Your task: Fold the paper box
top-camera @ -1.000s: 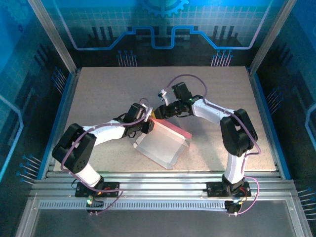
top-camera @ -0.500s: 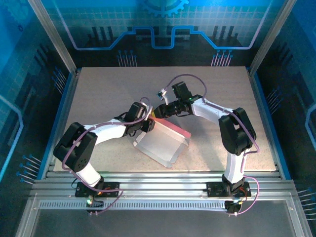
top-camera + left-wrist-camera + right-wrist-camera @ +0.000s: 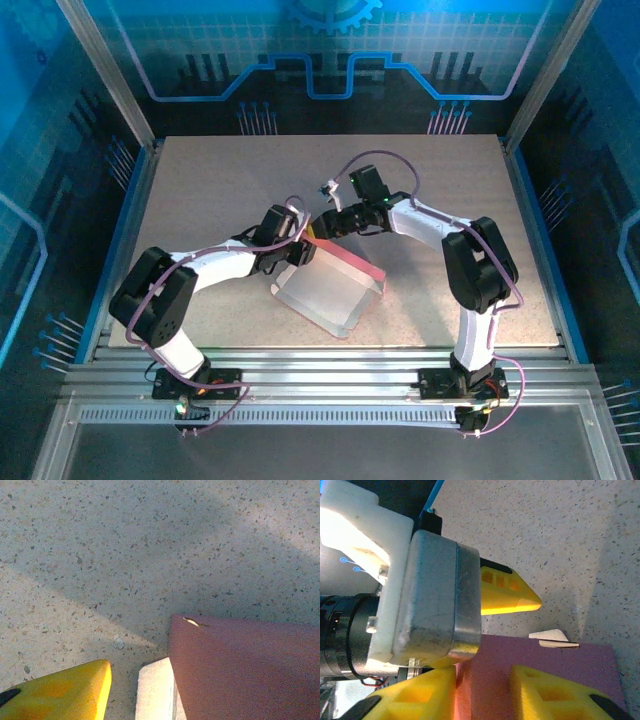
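Note:
The paper box (image 3: 325, 290) lies mid-table with its whitish inside up and its pink far wall raised. My left gripper (image 3: 303, 247) sits at that wall's left corner. Its wrist view has one yellow finger (image 3: 65, 692) left of the pink wall (image 3: 245, 670) and a white flap (image 3: 155, 690); the other finger is hidden. My right gripper (image 3: 322, 228) meets it from the far side. It is open (image 3: 482, 695), its yellow fingers (image 3: 415, 697) spread over the pink cardboard (image 3: 520, 652), with the left gripper's metal body (image 3: 435, 600) close above.
Speckled table (image 3: 220, 190) stretches around the box. Metal frame rails (image 3: 130, 230) border the left and right sides, and a blue backdrop stands behind. The two grippers are nearly touching at the box's far left corner.
Both grippers have stayed nearly in place at the far left corner. The box has shifted only a little.

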`<state>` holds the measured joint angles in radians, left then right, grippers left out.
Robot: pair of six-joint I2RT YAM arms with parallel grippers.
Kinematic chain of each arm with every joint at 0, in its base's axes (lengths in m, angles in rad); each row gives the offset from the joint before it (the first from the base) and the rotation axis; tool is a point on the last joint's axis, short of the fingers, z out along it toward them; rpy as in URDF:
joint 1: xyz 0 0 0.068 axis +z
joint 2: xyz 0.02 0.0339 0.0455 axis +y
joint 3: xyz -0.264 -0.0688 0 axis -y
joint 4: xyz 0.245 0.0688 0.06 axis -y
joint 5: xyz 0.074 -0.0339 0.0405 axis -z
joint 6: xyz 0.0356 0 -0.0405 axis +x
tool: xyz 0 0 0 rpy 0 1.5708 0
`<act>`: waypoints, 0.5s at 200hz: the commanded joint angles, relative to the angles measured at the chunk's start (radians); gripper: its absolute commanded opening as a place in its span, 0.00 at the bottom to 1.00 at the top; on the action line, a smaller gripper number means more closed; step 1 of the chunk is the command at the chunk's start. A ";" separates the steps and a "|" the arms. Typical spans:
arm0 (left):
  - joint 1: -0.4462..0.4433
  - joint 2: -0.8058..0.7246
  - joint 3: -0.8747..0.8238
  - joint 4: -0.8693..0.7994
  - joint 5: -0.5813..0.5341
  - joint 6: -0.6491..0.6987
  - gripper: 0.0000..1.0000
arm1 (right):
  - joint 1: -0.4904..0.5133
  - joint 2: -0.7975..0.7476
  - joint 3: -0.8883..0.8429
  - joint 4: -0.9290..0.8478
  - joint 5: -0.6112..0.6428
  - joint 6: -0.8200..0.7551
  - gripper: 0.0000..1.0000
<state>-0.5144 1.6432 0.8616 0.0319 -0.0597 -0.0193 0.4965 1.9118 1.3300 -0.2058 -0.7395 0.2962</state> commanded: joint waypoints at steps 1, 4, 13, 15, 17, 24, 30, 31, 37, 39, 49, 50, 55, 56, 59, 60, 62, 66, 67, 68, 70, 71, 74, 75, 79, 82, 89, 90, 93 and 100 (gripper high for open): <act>-0.007 0.000 0.051 0.078 0.030 0.012 0.57 | -0.020 0.036 -0.013 -0.016 -0.040 0.043 0.37; -0.007 0.001 0.054 0.076 0.032 0.012 0.56 | -0.024 0.039 -0.011 -0.015 -0.044 0.049 0.38; -0.007 0.005 0.059 0.073 0.036 0.012 0.56 | -0.033 0.044 -0.005 -0.015 -0.055 0.063 0.42; -0.006 0.006 0.060 0.073 0.036 0.012 0.56 | -0.035 0.046 -0.004 -0.015 -0.057 0.065 0.42; -0.006 0.008 0.061 0.072 0.037 0.012 0.56 | -0.038 0.047 -0.002 -0.014 -0.059 0.069 0.43; -0.006 0.010 0.066 0.069 0.039 0.012 0.55 | -0.045 0.051 0.001 -0.014 -0.064 0.076 0.44; -0.007 0.014 0.069 0.067 0.039 0.012 0.55 | -0.051 0.056 0.006 -0.017 -0.064 0.079 0.45; -0.007 0.015 0.071 0.068 0.039 0.013 0.55 | -0.051 0.057 0.007 -0.018 -0.064 0.079 0.44; -0.007 0.017 0.074 0.066 0.040 0.013 0.54 | -0.055 0.061 0.012 -0.026 -0.062 0.078 0.45; -0.007 0.019 0.075 0.066 0.041 0.013 0.54 | -0.056 0.062 0.014 -0.028 -0.061 0.077 0.45; -0.006 0.021 0.079 0.065 0.041 0.016 0.54 | -0.063 0.070 0.023 -0.040 -0.058 0.079 0.45; -0.006 0.021 0.080 0.065 0.042 0.017 0.54 | -0.063 0.071 0.024 -0.041 -0.058 0.079 0.45; -0.007 0.023 0.082 0.065 0.045 0.016 0.54 | -0.067 0.076 0.027 -0.042 -0.061 0.084 0.45; -0.007 0.023 0.083 0.063 0.046 0.016 0.54 | -0.068 0.078 0.028 -0.042 -0.062 0.085 0.45; -0.006 0.024 0.084 0.063 0.046 0.016 0.54 | -0.071 0.081 0.030 -0.041 -0.066 0.089 0.45; -0.006 0.024 0.085 0.063 0.047 0.017 0.54 | -0.071 0.083 0.030 -0.040 -0.069 0.091 0.45; -0.007 0.025 0.086 0.064 0.047 0.018 0.54 | -0.074 0.085 0.031 -0.039 -0.072 0.095 0.45; -0.007 0.027 0.089 0.062 0.049 0.018 0.54 | -0.077 0.090 0.031 -0.031 -0.082 0.104 0.45; -0.007 0.027 0.090 0.062 0.050 0.018 0.54 | -0.078 0.093 0.031 -0.029 -0.085 0.106 0.45; -0.006 0.027 0.091 0.062 0.050 0.017 0.54 | -0.079 0.094 0.031 -0.028 -0.088 0.108 0.45; -0.007 0.028 0.092 0.061 0.050 0.018 0.54 | -0.082 0.094 0.029 -0.022 -0.091 0.112 0.45; -0.007 0.029 0.092 0.060 0.051 0.019 0.54 | -0.082 0.095 0.029 -0.020 -0.094 0.115 0.45; -0.006 0.029 0.094 0.060 0.053 0.019 0.54 | -0.085 0.097 0.028 -0.013 -0.100 0.120 0.45; -0.007 0.030 0.095 0.060 0.053 0.018 0.54 | -0.086 0.097 0.027 -0.011 -0.102 0.121 0.45; -0.007 0.031 0.097 0.060 0.054 0.018 0.54 | -0.088 0.100 0.025 -0.004 -0.109 0.128 0.45; -0.006 0.032 0.098 0.060 0.054 0.018 0.54 | -0.090 0.101 0.024 -0.002 -0.111 0.131 0.45; -0.006 0.035 0.101 0.062 0.053 0.018 0.54 | -0.093 0.105 0.026 -0.001 -0.117 0.131 0.45; -0.007 0.035 0.101 0.062 0.052 0.018 0.54 | -0.093 0.105 0.027 -0.001 -0.118 0.131 0.45; -0.007 0.036 0.102 0.063 0.052 0.018 0.54 | -0.094 0.107 0.029 -0.003 -0.123 0.131 0.45; -0.007 0.039 0.105 0.065 0.055 0.019 0.54 | -0.096 0.112 0.031 -0.007 -0.129 0.129 0.45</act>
<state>-0.5156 1.6711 0.9226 0.0498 -0.0292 -0.0185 0.4160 1.9797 1.3521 -0.1822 -0.8490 0.4030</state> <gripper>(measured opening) 0.540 0.450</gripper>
